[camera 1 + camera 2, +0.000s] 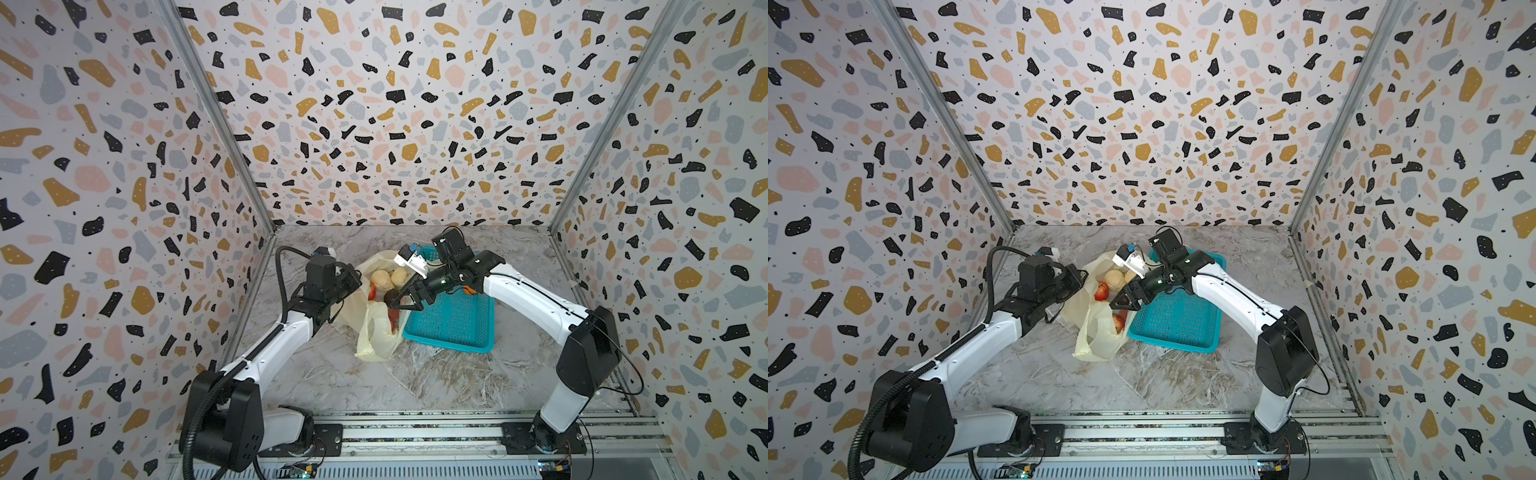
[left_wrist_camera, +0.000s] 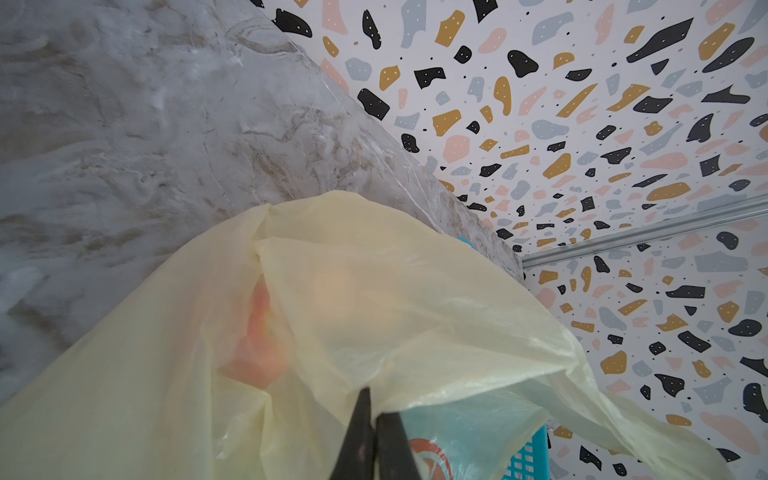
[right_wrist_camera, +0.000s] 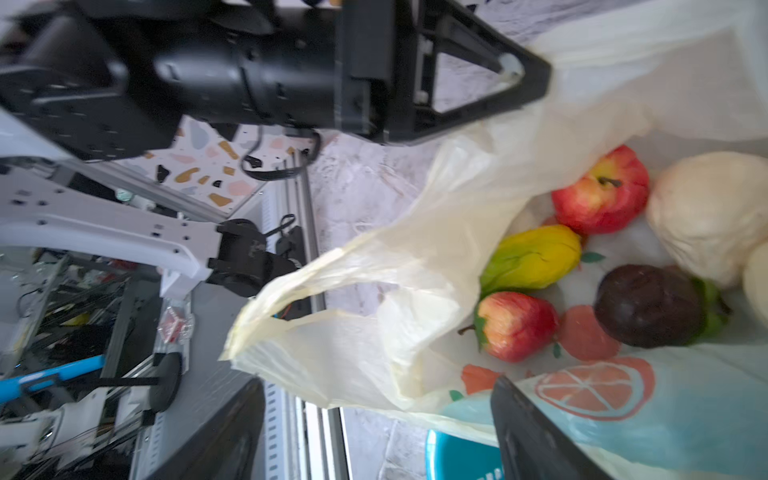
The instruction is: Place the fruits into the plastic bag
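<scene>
Six toy fruits show inside the thin pale-yellow translucent plastic bag [image 3: 365, 365], which lies on the grey marbled table [image 1: 374, 386] just beside the teal mesh plastic basket [image 1: 449, 345]: two red apples [image 3: 600, 191], a yellow-green mango [image 3: 532, 257], a dark brown-purple round fruit [image 3: 648, 305] and two cream-white lumps [image 3: 710, 212]. The left gripper [image 2: 374, 409] has its jaws pinched tight on the bag's rim, holding it up so the mouth gapes for the other arm. The right gripper [image 1: 399, 304] hangs over that mouth with jaws spread wide and empty; the dark fruit rests free below them, so this looks like the reach for a grasp. An orange speck [image 1: 470, 291] in the basket, half hidden by the arm, may be a fruit already moved.
</scene>
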`<state>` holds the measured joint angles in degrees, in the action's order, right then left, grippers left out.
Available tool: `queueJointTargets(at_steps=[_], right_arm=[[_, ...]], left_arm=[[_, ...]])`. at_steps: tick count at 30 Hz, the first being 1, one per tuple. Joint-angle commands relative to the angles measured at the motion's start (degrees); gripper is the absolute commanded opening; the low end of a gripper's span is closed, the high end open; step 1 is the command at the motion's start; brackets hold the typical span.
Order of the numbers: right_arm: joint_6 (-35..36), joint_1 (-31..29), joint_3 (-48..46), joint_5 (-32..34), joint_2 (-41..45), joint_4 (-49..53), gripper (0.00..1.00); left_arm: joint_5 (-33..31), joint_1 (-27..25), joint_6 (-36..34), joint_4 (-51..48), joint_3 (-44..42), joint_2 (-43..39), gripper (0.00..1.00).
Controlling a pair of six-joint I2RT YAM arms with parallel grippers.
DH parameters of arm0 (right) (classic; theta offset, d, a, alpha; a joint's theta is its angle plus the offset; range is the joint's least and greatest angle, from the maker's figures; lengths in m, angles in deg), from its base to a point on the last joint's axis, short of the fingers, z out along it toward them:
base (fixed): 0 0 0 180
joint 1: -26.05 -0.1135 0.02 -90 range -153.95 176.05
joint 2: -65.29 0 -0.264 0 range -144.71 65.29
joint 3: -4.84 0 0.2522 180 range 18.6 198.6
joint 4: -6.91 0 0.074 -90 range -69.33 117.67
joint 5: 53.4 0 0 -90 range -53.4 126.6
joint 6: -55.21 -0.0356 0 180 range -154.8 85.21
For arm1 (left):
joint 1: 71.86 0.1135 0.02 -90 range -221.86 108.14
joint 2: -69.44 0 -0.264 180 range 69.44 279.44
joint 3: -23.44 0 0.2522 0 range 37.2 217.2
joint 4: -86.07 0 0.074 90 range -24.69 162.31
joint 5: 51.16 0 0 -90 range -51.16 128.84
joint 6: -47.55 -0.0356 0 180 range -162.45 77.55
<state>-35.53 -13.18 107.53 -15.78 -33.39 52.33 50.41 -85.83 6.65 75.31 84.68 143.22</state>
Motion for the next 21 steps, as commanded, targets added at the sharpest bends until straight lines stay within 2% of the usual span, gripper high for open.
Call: queueJointTargets(at_steps=[1,7,9,12,14,16,17,20,21], right_arm=[[1.4,0.1,1.9,-8.7,2.5,2.2,0.87],[0.0,1.1,2.5,-8.3,5.2,-1.3,0.86],[-4.0,3.2,1.6,-7.5,8.3,-7.0,0.85],[-15.2,9.1,-4.1,-3.4,15.0,-21.7,0.85],[-25.6,15.7,-11.4,0.7,20.7,-35.4,0.85],[-32.8,21.6,-17.6,7.3,25.0,-42.6,0.85],[-34.5,24.1,-20.1,11.9,26.6,-43.0,0.84],[-34.4,27.1,-22.1,27.9,27.8,-34.5,0.83],[-33.1,27.3,-21.9,29.8,27.1,-32.9,0.83]], left_arm=[[0.6,0.1,0.1,1.7,-0.6,-0.1,0.00],[0.3,0.1,-0.3,1.1,-1.1,-1.0,0.00],[0.2,0.2,-0.4,0.9,-1.2,-1.2,0.00],[0.2,0.1,-0.6,0.9,-1.3,-1.2,0.00],[0.2,0.1,-0.4,0.9,-1.3,-1.2,0.00],[0.2,0.1,-0.4,0.9,-1.3,-1.1,0.00],[0.2,0.1,-0.4,1.0,-1.3,-1.1,0.00],[0.3,0.2,-0.4,1.1,-1.1,-0.8,0.00],[0.4,0.1,-0.4,1.2,-1.0,-0.7,0.00]])
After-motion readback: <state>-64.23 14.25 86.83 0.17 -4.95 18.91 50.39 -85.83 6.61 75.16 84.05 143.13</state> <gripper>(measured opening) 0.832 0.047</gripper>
